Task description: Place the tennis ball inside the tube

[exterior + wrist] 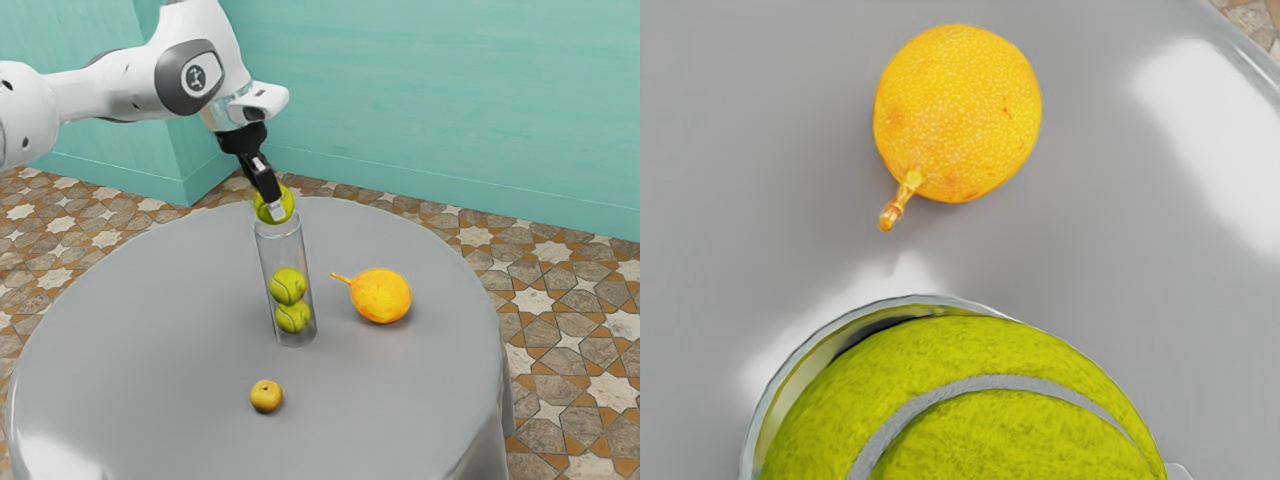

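My gripper point(276, 209) is clamped on the top tennis ball point(288, 199), one finger seen across its near side, the far one hidden behind it. Fingers sit about a ball's width apart. The ball is right at the open mouth of the clear tube point(268, 250); wrist view has it over the rim, most of the opening covered. Tube stands upright on the round gray tabletop point(170, 330), well in from the edges, two more tennis balls point(288, 286) stacked inside. Stemmed orange-yellow fruit point(381, 296) lies between the tube and the edge on the exterior view's right (stem toward the tube). Small yellow fruit point(267, 396) sits closer to the near edge.
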